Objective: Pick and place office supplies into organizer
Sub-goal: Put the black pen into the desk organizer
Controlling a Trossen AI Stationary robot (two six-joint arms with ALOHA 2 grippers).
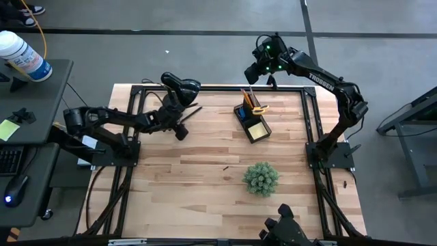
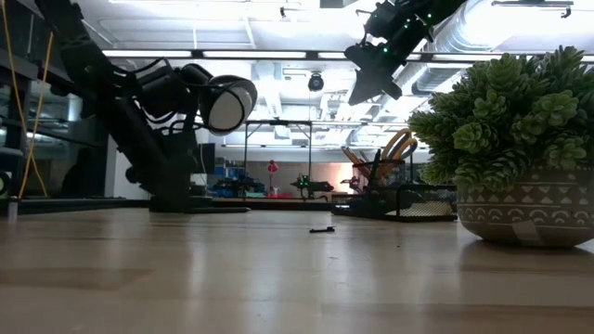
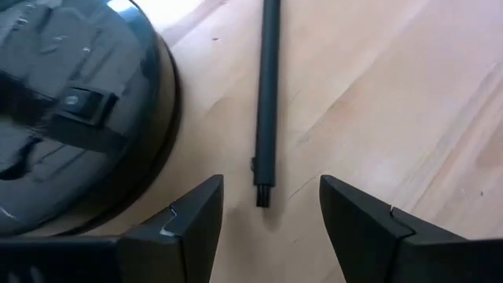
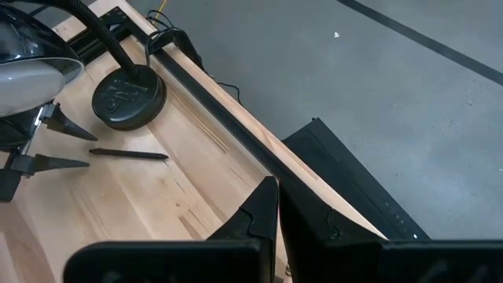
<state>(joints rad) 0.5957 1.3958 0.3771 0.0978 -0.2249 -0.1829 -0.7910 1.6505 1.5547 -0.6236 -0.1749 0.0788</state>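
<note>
A thin black pen point(image 3: 267, 94) lies flat on the wooden table beside the black lamp's round base point(image 3: 78, 118). My left gripper point(image 3: 271, 216) is open and low over the table. Its two fingers stand on either side of the pen's near end point(image 3: 263, 196) without touching it; the right wrist view shows the same pen point(image 4: 130, 154) and fingers point(image 4: 71, 130). The black organizer point(image 1: 251, 119) stands at the far middle with yellow-handled scissors point(image 1: 258, 108), pencils point(image 1: 247, 96) and a yellow sticky-note pad point(image 1: 257, 128) in it. My right gripper point(image 1: 256, 68) hangs shut, high above the table's far edge.
A green spiky plant in a patterned pot point(image 1: 261, 178) stands near the right front. A small dark scrap point(image 1: 225, 166) lies mid-table. The lamp's domed head point(image 2: 227, 102) hangs over the far left, close above my left arm. Bare wood lies in the middle and at the near left.
</note>
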